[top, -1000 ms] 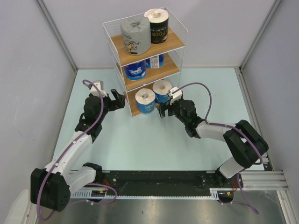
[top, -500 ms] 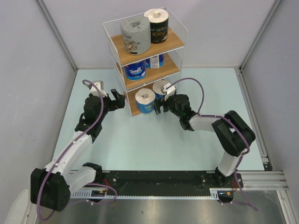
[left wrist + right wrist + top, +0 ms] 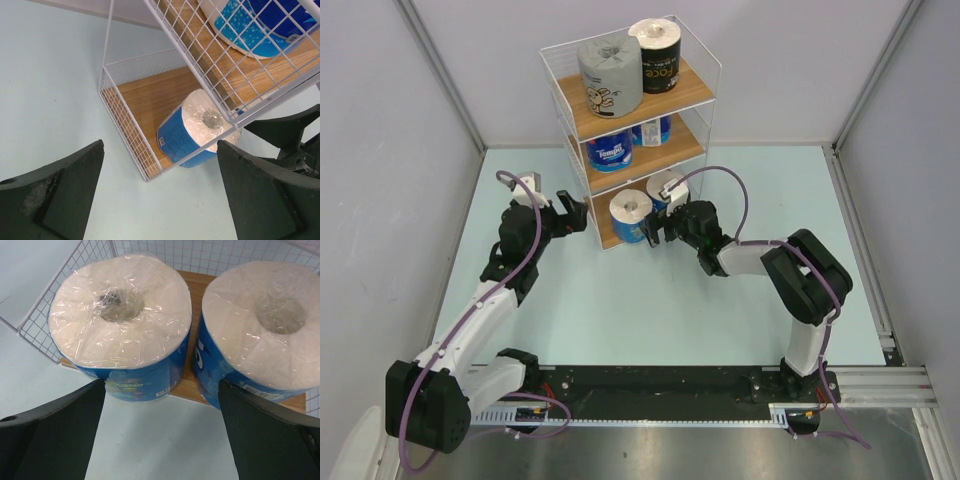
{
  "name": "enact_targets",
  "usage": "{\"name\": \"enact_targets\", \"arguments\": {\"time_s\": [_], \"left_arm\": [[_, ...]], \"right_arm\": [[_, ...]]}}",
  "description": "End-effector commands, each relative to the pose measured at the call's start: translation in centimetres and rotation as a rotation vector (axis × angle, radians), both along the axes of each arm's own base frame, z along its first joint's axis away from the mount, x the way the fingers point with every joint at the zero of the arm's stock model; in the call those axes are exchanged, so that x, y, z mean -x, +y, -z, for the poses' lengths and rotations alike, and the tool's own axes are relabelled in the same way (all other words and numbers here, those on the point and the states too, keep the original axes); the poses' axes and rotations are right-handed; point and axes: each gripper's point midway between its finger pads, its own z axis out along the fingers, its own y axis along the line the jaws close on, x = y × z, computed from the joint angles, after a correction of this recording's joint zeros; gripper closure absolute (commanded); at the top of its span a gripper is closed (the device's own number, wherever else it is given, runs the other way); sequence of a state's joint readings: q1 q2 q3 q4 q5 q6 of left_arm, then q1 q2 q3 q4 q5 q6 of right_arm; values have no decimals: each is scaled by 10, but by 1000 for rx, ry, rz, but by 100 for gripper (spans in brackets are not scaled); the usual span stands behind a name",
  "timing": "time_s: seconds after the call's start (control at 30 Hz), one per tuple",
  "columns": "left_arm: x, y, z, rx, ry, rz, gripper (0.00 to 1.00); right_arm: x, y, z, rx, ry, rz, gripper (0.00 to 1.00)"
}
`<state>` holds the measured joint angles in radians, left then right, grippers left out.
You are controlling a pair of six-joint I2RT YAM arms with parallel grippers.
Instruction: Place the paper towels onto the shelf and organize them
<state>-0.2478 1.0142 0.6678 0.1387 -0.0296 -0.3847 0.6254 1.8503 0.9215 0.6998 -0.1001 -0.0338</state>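
Note:
The shelf (image 3: 692,92) stands at the back centre. Its top board holds a grey roll (image 3: 610,75) and a black roll (image 3: 657,55). The middle board holds two blue rolls (image 3: 610,152). The bottom board holds two more blue rolls, the left one (image 3: 631,215) (image 3: 120,325) and the right one (image 3: 667,190) (image 3: 265,325), both upright at the front edge. My right gripper (image 3: 658,232) (image 3: 162,440) is open and empty just in front of them. My left gripper (image 3: 580,213) (image 3: 160,200) is open and empty by the shelf's left bottom corner, with the left bottom roll (image 3: 197,132) ahead.
Grey walls close in the pale blue table (image 3: 620,310) on three sides. The shelf's thin wire frame (image 3: 127,132) stands close in front of the left fingers. The arms' bases and a black rail (image 3: 660,385) lie along the near edge.
My right gripper has moved left, up to the front of the bottom board's two rolls, and its elbow has swung left. The left arm and all the rolls have not moved.

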Motion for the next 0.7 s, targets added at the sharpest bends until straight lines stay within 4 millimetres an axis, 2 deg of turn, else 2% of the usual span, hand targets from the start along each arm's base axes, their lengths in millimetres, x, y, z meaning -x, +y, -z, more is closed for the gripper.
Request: {"name": "enact_targets", "arguments": {"time_s": [0.0,0.67], "left_arm": [[-5,0,-18,24,-49,1,0],[-5,1,-16,30,-46,-2,0]], "right_arm": [[-10,11,-10,-39,-13,-10,0],[-36,28,-18,-87,-5,10,0]]}}
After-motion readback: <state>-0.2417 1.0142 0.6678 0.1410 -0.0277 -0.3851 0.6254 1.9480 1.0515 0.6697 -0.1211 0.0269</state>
